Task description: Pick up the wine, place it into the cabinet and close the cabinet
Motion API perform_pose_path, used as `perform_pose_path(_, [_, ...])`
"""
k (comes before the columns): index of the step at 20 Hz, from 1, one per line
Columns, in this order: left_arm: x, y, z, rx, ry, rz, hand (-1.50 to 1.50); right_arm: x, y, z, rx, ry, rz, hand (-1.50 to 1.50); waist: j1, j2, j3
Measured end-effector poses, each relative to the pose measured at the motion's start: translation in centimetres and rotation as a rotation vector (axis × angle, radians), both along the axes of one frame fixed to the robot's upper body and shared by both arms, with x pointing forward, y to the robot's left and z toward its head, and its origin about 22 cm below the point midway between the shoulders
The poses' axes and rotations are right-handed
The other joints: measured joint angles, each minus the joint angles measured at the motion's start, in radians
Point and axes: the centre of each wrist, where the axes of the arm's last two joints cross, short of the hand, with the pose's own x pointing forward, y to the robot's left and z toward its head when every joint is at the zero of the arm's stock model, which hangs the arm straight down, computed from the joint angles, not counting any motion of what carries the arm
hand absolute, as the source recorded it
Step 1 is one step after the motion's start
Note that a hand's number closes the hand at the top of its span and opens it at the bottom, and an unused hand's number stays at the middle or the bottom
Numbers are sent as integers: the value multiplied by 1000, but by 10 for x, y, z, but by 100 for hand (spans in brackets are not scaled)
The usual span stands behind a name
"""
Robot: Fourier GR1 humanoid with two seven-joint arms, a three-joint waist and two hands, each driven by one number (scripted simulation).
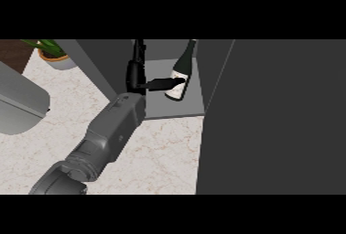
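Pale marble counter (169, 151) underfoot, dark grey cabinet (270, 114) filling most of the right side, door swung open toward the camera. Wine bottle (179, 73) already inside the opening, standing on the grey shelf (175, 109), leaning a bit, white label facing out. 1 grey forearm coming up from lower left, black hand (138, 75) at the bottle, thumb lying across the label, fingers pointing straight up beside it. Looks like a relaxed, uncurled hand, not really wrapped round anything. Potted plant (52, 55) in the top-left corner, curved grey appliance (20, 105) at the left edge. Other hand nowhere on screen.
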Motion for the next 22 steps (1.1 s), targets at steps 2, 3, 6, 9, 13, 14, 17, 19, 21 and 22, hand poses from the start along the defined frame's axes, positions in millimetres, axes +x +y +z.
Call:
perform_pose_path(2, [0, 0, 0, -3, -4, -9, -150, -1, -1, 0, 1, 1, -2, -150, 0, -1, 0])
perform_pose_path(3, [0, 0, 0, -5, -7, -12, -150, -1, 0, 0, 5, 6, 0, -150, 1, -1, 0])
perform_pose_path(6, [-1, 1, -1, -26, -11, -27, -150, -2, 1, -1, -3, 10, 7, -150, -1, -3, 0])
perform_pose_path(9, [-1, 1, -2, -52, -22, -49, -150, 0, 3, 1, 5, 7, 13, -150, -2, -6, 0])
perform_pose_path(13, [-1, 0, -1, -82, -11, -64, -150, 0, 3, 2, 7, 13, 9, -150, 0, -6, -2])
perform_pose_path(14, [-1, 0, -1, -90, -8, -66, -150, 0, 3, 2, 8, 15, 11, -150, 0, -7, -3])
perform_pose_path(17, [-2, -1, -1, -112, -8, -80, -150, 0, 3, 4, 11, 16, 2, -150, 1, -9, -4])
perform_pose_path(19, [-3, 0, -3, -116, -18, -86, -150, 1, 5, 4, 16, 17, 9, -150, -1, -12, -2])
perform_pose_path(21, [-5, 0, -6, -127, -13, -80, -150, 0, 4, 4, 11, 21, 6, -150, -1, -17, -1])
perform_pose_path(22, [-6, 0, -7, -133, -15, -80, -150, 2, 4, 4, 12, 20, 6, -150, 0, -18, -1])
